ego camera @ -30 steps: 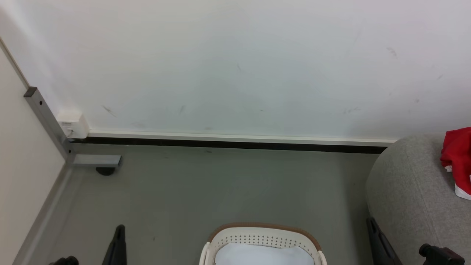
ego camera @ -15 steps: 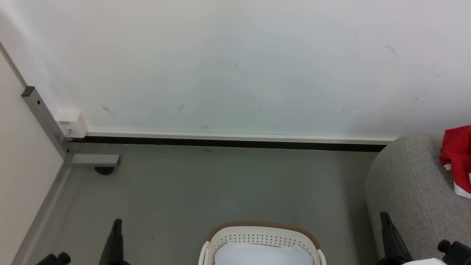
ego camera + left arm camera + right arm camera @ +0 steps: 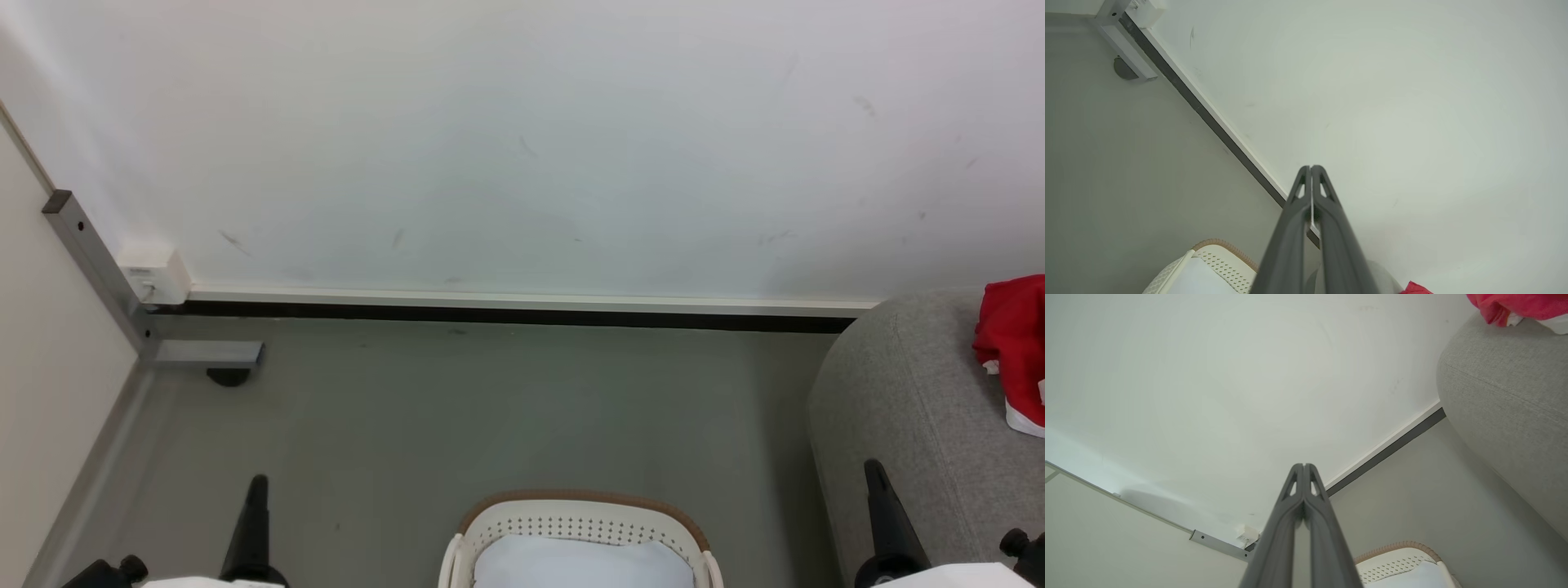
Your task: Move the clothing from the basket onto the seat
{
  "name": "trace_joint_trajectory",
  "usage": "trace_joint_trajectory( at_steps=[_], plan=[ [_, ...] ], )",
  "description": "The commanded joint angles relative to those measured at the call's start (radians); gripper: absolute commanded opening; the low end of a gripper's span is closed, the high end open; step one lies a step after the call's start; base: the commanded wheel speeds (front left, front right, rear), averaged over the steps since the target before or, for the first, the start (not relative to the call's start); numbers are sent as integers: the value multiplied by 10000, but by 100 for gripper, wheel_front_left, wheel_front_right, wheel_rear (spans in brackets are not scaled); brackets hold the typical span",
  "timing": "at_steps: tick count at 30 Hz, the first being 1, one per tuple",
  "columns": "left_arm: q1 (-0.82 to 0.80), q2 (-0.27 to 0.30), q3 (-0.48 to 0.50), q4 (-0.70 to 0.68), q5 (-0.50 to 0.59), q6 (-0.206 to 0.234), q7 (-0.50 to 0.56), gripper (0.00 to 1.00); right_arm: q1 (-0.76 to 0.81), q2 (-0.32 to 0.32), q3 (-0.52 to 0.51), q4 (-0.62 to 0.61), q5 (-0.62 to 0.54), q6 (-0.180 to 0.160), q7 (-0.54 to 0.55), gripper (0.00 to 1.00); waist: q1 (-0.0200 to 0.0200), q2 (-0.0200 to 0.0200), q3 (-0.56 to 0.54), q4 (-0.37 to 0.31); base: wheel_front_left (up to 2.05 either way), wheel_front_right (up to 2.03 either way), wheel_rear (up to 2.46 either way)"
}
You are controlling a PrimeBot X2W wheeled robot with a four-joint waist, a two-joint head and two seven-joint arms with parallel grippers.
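Judging hazards in order of size.

Sofa (image 3: pixel 906 408): its rounded grey end stands just beside my right pincer (image 3: pixel 1303 465), whose fingers are pressed together and hold nothing. A careless swing of that arm would likely scrape the upholstery or nudge what lies on top.

Basket (image 3: pixel 581 500): it sits on the floor between my two arms. Its near part is cut off by the bottom edge of the head view, so I cannot tell whether any garment is inside.

Pad (image 3: pixel 571 563): this pale sheet lies in the visible part of the basket. Reaching in blind risks lifting it by mistake.

Clothing (image 3: pixel 1011 343): the red garment lies on the sofa, close to the rounded end and partly out of frame. Soft fabric near a curved edge may slide off if brushed.

Left pincer (image 3: pixel 1310 168): fingers together, empty, well apart from the sofa.

View differences: the head view gives the layout but not the finger gap, while each wrist view shows the fingertips meeting. The right wrist view adds the sofa's stitched seam and the garment from below. The left wrist view catches a red scrap at its lower edge.
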Motion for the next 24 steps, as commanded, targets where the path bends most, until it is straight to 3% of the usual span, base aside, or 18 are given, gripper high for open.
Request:
trace_joint_trajectory(
  at_steps=[1, 24],
  plan=[
    [-206, 39, 69, -58, -260, 25, 82, 0, -228, -98, -87, -118, 246, -8, 47, 0, 0, -1, 3, -2, 0, 0, 0],
    [-515, 4, 267, 8, -2522, 32, 731, 0, -384, -281, -424, -165, 2684, -12, 490, 0, 0, -1, 85, -70, 0, 0, 0]
  ],
)
